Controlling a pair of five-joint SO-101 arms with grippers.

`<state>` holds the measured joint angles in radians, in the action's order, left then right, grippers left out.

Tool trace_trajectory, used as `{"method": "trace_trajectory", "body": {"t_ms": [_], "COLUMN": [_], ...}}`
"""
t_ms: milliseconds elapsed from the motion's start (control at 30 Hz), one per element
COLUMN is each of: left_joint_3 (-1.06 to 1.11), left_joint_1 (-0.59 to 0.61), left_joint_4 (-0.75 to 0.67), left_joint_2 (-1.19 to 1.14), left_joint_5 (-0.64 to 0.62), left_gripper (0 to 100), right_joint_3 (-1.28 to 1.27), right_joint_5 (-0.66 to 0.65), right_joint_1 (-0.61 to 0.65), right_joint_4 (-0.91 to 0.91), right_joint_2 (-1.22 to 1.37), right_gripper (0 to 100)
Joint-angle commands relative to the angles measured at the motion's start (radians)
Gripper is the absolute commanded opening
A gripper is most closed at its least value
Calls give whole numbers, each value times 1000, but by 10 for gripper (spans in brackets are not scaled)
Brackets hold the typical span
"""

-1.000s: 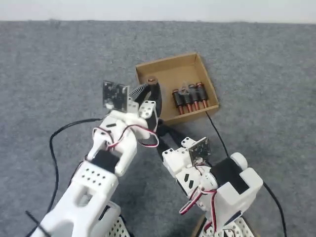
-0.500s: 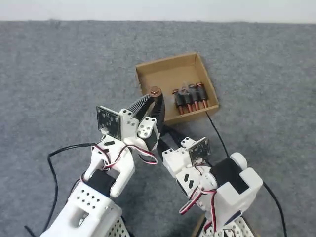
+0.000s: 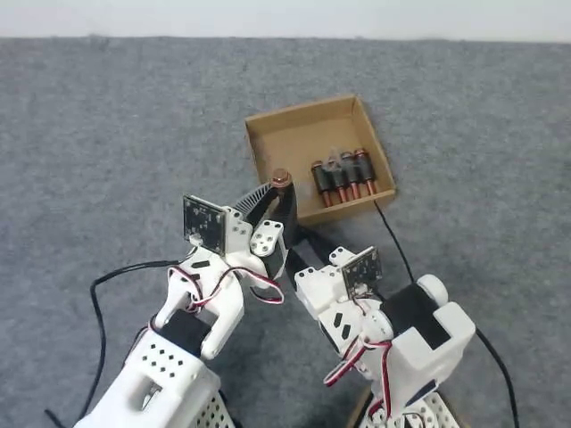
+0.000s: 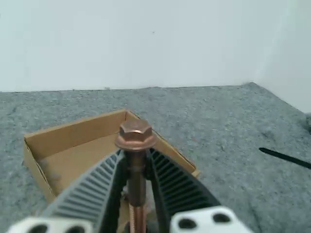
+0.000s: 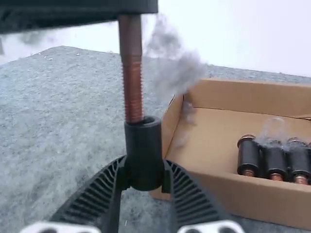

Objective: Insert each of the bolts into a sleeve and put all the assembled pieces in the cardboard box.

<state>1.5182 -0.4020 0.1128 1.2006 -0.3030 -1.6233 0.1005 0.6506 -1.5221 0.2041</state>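
My left gripper [image 4: 133, 167] is shut on a copper bolt [image 4: 135, 141], held upright with its hex head on top; from above the bolt's head [image 3: 281, 177] sits at the near left corner of the cardboard box [image 3: 294, 120]. My right gripper [image 5: 144, 177] is shut on a black sleeve [image 5: 143, 150], standing upright. The bolt's threaded shank [image 5: 131, 77] comes down from above and its tip is in the sleeve's mouth. Several assembled pieces [image 3: 341, 180] lie in a row inside the box, also seen as black sleeves [image 5: 272, 160] in the right wrist view.
Grey carpet [image 3: 107, 125] covers the table all round. Black cables [image 3: 98, 294] trail by the arm bases, one [image 3: 393, 236] running past the box's near right corner. A tuft of grey fluff [image 5: 175, 63] hangs in the right wrist view.
The left arm has drawn back from over the box and brought the bolt down toward the right gripper. The right arm has stayed put.
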Motion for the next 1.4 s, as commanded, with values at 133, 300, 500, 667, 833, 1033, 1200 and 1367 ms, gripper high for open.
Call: {"method": "trace_trajectory", "body": {"t_ms": [133,300,500,667,833,1033,1200,1367], "left_joint_3": [4,1,1,2,2,4,-22,-81], "left_joint_1": [-6,-9,-5,-3,-3,-2,-3,-8], "left_joint_4": [-35,-37,-69,-107,-107,-107,-114,-114], "left_joint_2": [40,40,38,38,37,32,-106,-239], "left_joint_5": [9,8,8,8,8,8,8,8], "left_gripper": [12,12,12,12,12,12,12,12], "right_joint_3": [-26,-25,-25,-25,-25,-25,-25,-25], "right_joint_5": [-14,-14,-14,-14,-14,-14,-14,-14], "right_joint_1": [-12,-8,-8,-8,-8,-8,-12,-13], "right_joint_4": [-2,-2,-2,-2,-2,-2,-2,-2], "right_joint_2": [-12,-7,-7,-5,-5,-7,-12,-13], "right_gripper": [6,6,6,6,6,6,6,6]}}
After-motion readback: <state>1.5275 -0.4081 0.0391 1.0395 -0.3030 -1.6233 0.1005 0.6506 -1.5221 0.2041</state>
